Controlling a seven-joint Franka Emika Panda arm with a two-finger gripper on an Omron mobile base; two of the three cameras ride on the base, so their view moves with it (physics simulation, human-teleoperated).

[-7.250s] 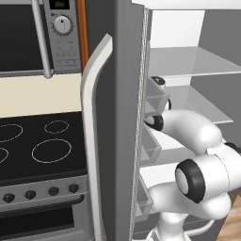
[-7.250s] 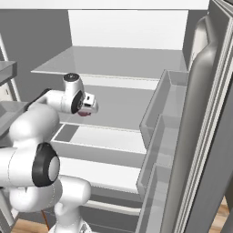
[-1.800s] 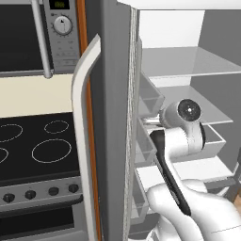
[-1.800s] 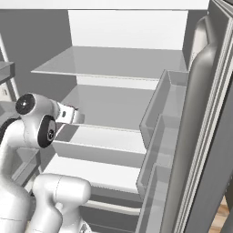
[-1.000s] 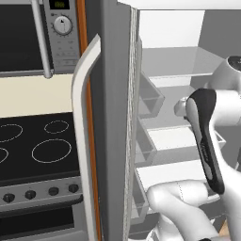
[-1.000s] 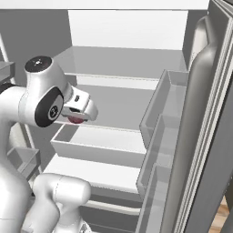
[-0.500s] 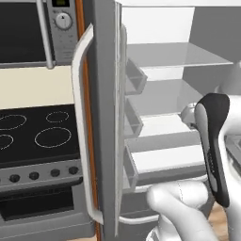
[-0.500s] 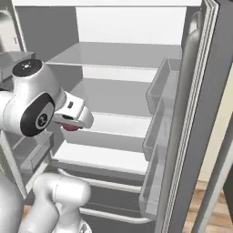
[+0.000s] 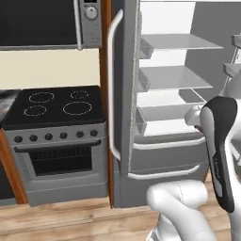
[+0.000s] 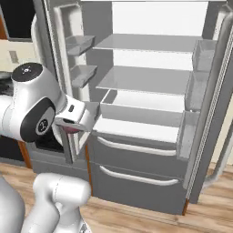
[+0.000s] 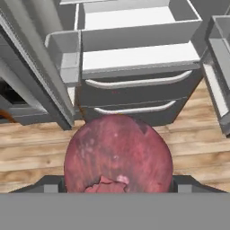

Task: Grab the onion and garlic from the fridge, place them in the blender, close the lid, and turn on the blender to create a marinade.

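Gripper (image 10: 69, 129): jaws spread wide, clamped on onion (image 11: 118, 155), held out in front of open fridge (image 10: 150, 104), well clear of shelves. Onion: round, dark red-maroon, mottled skin w/ pale flecks, ragged pinkish patch at near end; in right base view just a maroon sliver under the white hand. Fridge: grey body, both doors swung open, white shelves, clear door bins (image 10: 198, 88), 2 lower drawers w/ curved white pulls, long white door handle (image 9: 113, 89). Adjacent: black cooktop stove (image 9: 56, 106) left of fridge, microwave (image 9: 49, 23) above. Floor: light wood planks (image 11: 40, 148).
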